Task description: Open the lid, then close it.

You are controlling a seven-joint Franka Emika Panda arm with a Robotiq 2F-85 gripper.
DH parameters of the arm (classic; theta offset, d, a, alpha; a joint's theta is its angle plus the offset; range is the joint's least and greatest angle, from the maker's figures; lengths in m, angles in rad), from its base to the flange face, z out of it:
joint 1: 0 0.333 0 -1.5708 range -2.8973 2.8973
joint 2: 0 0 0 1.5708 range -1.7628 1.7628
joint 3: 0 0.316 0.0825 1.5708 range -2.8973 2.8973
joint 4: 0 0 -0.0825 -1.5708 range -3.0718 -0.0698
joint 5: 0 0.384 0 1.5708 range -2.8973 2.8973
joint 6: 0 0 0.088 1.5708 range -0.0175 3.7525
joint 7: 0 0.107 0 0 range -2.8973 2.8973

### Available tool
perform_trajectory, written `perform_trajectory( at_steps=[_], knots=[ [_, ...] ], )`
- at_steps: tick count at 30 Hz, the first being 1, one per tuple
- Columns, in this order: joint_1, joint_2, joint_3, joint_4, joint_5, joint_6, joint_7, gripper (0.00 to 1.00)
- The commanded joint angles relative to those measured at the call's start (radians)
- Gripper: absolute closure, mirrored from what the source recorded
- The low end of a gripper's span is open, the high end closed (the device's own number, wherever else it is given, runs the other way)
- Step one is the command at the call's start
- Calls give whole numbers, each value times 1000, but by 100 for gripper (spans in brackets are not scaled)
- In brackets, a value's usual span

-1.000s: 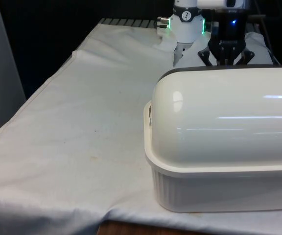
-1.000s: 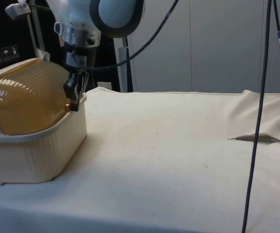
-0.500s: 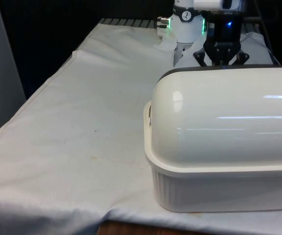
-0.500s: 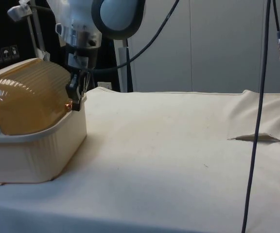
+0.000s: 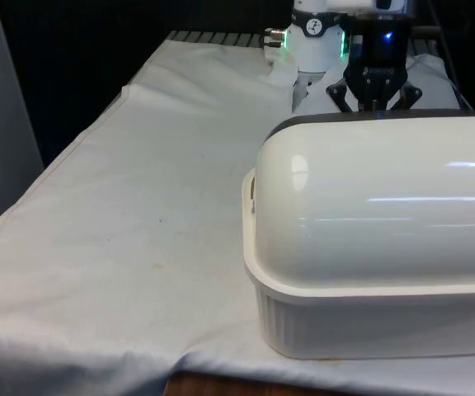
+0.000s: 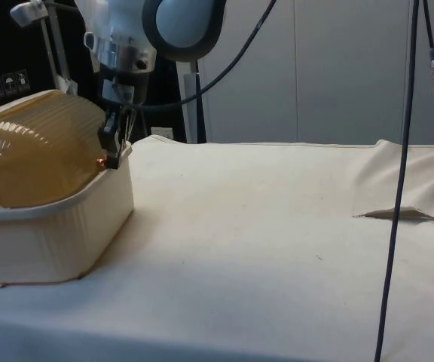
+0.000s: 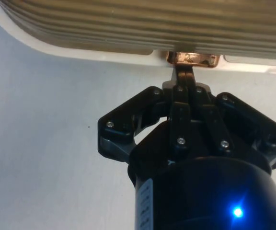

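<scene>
Lid: the ribbed amber roll-top lid (image 6: 40, 147) is down over the cream bread box (image 6: 51, 234), which stands at the near end of the table on the front view's right; in the front view its smooth white back (image 5: 378, 206) faces the camera.
Handle: a small copper handle (image 7: 191, 59) sits at the lid's lower edge, on the side of the box facing the robot, just above the box's rim.
Jaws: the gripper (image 7: 186, 72) has its fingers pressed together just below the copper handle, their tips only touching its lower edge.
Gripper in the side view: the fingertips (image 6: 111, 154) meet the lid's front edge, right at the rim of the box.
Around: the white cloth (image 6: 277, 241) lies bare beside the box, with a raised fold (image 6: 401, 215) well apart from it; a dark cable (image 6: 398, 188) hangs across the side view.
In the way: the box's tall back hides the fingertips in the front view.
Arm: the white arm (image 6: 138, 30) comes down steeply from above, the gripper body (image 5: 376, 87) pointing down just behind the box.
</scene>
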Motion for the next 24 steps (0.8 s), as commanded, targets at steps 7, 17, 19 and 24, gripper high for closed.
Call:
perform_trajectory(
  at_steps=[7, 17, 19, 24],
  knots=[
    [8, -12, -10, -1, -13, 27, 10, 100],
    [8, -32, -11, 0, -20, 32, 11, 100],
    [8, -36, -10, 0, -20, 35, 11, 100],
    [10, -42, -10, 0, -21, 50, 12, 100]
  ],
)
